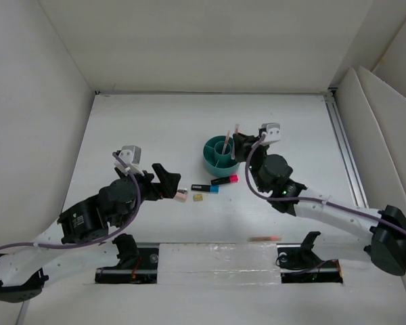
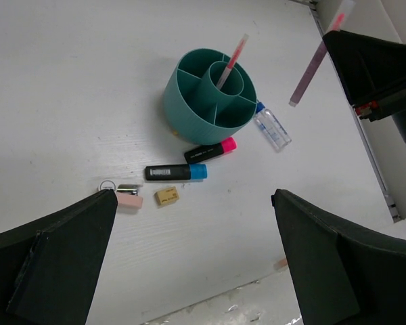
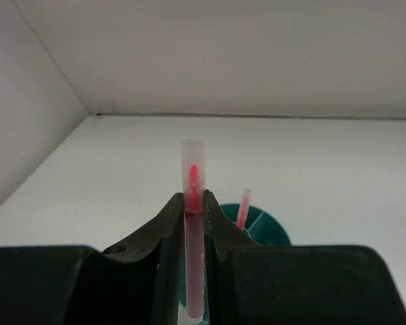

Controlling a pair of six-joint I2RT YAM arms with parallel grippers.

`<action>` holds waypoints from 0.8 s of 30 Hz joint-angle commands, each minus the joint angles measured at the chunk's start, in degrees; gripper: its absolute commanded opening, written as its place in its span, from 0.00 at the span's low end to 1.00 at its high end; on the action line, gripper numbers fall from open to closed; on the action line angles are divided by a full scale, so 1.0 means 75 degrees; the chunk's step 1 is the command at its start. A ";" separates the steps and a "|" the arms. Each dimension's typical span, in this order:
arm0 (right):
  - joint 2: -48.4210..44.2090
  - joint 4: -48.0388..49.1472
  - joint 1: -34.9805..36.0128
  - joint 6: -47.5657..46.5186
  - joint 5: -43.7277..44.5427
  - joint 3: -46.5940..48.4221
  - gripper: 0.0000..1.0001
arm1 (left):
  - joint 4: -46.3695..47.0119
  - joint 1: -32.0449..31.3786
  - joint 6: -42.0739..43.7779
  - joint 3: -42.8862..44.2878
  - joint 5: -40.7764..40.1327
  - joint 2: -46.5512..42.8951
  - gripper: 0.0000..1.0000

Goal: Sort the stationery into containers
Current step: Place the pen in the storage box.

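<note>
Nearest me, a thin pink-orange pen (image 1: 265,238) lies flat at the front edge of the table (image 1: 142,122), close to the right arm's base and well apart from the rest of the stationery.

A little further in, my left gripper (image 1: 168,181) hovers above the table with its jaws spread wide and nothing between them. Just off its tips sits the pale pink eraser (image 2: 129,200). A small silver piece with a ring (image 2: 116,187) touches the eraser's far side, and the tiny tan block (image 2: 166,196) sits just to its right, not touching.

Beyond those lie two black markers, almost end to end. The blue-ended marker (image 2: 176,172) is the nearer. The pink-ended marker (image 2: 210,149) is further in, up against the foot of the teal organizer (image 2: 189,101). The small clear bottle (image 2: 272,128) lies flat on the organizer's right side, its blue cap at the wall.

The organizer stands upright mid-table, with a standing pen (image 2: 230,62) leaning in its central cup.

Furthest out, my right gripper (image 3: 194,203) is raised by the organizer's right rim. Its jaws are narrowed onto the held pen (image 3: 192,159), which points roughly upright with its capped end sticking out past the tips. I can't tell whether that pen hangs over a compartment or just outside the wall.
</note>
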 commanded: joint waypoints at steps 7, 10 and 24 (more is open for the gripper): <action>0.1277 0.3149 -0.0878 -0.1863 -0.2107 0.0276 0.00 | 0.0171 -0.0029 0.0142 0.0030 0.0002 0.0338 1.00; 0.1546 0.3595 -0.1369 -0.1558 -0.3032 0.0276 0.00 | 0.0253 -0.0029 0.0235 -0.0040 0.0085 0.0338 1.00; 0.2625 0.3934 -0.1618 -0.0983 -0.4664 0.0429 0.00 | 0.0581 -0.0029 0.0739 -0.0111 0.0659 0.0103 1.00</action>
